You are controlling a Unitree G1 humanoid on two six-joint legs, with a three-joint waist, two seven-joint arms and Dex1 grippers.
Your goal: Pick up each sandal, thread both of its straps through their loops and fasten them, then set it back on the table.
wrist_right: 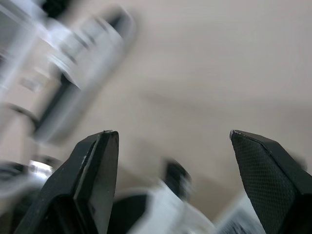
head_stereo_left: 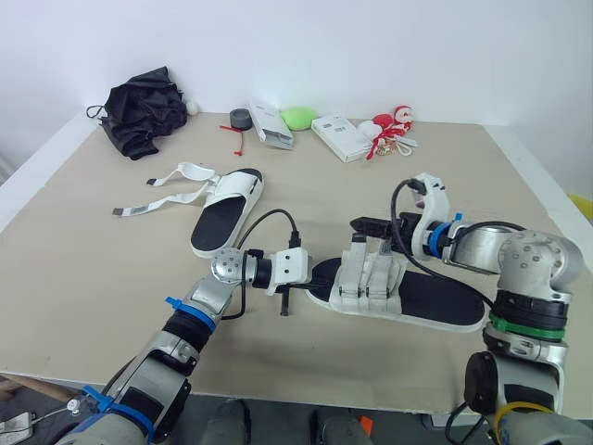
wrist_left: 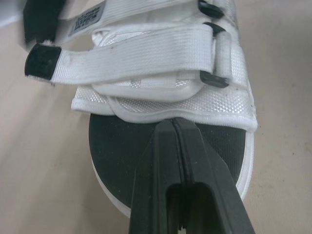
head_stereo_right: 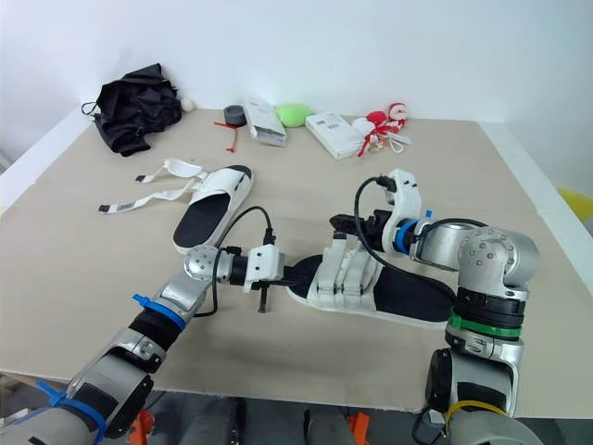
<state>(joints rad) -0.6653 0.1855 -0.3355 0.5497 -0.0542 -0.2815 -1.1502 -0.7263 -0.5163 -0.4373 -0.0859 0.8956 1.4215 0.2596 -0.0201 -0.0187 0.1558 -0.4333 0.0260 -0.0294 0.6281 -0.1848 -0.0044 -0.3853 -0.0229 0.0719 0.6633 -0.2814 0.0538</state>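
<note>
Left pincer (wrist_left: pixel 174 124), fingers pressed together and holding nothing, sits over the toe end of the near sandal (head_stereo_left: pixel 375 287), at the edge of its front strap. Right pincer (wrist_right: pixel 171 132) is spread wide and empty, just beyond that sandal's strap band. We note the near sandal lies flat on the counter (head_stereo_left: pixel 93 278), long axis crosswise, toe toward the left arm, and both straps appear closed. We judge the second sandal (head_stereo_left: pixel 225 211) is due next. It lies beyond the near sandal's toe, long axis pointing away, loose straps (head_stereo_left: pixel 157 203) trailing. The left arm is nearer.
</note>
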